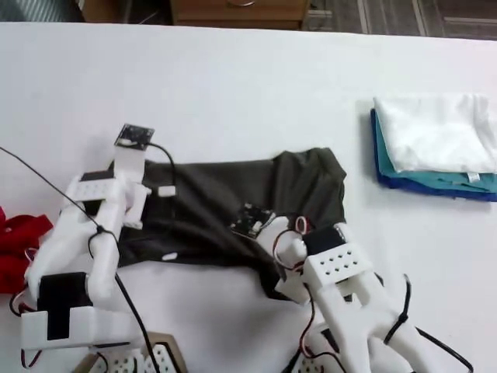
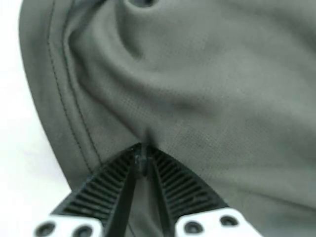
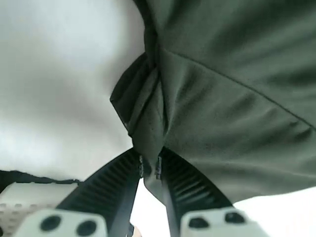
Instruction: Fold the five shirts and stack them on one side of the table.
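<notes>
Five shirts out, two arms working at the near edge, both on one dark shirt spread mid-table. The left gripper has its tips pinched tight on a raised fold near the shirt's left end. The right gripper is clamped on bunched cloth at its near right edge. At the near left edge, one red shirt lies crumpled. Farther back, on the right of the table, sits one stack of three: white shirt on top, teal shirt under it, blue shirt at the bottom.
</notes>
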Robot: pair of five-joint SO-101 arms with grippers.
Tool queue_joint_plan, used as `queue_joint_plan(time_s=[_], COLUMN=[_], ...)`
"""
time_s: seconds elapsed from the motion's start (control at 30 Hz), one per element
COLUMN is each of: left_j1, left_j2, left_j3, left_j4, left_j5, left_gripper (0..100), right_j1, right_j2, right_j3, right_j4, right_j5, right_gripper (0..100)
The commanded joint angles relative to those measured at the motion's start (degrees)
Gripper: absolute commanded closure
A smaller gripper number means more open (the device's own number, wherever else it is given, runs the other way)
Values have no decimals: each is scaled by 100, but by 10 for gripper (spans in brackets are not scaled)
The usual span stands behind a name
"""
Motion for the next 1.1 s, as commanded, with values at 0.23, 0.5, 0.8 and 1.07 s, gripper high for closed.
queue_joint_plan(time_s=[0.23, 0.5, 0.8, 1.07], left_j1=[-18, -18, -18, -62], left_j2=[9, 9, 9, -26], left_j3=[-198, -198, -198, -198], left_j4=[35, 35, 35, 44], left_j5=[-35, -35, -35, -26], left_gripper=[975, 975, 975, 975], right_j1=[-620, -620, 769, 1701], right_j2=[-215, -215, 365, 3354], right_j3=[-185, -2259, -3305, -3886], right_j4=[48, 1323, -505, -2941], right_j5=[35, 35, -18, -1231], right_gripper=[820, 819, 985, 979])
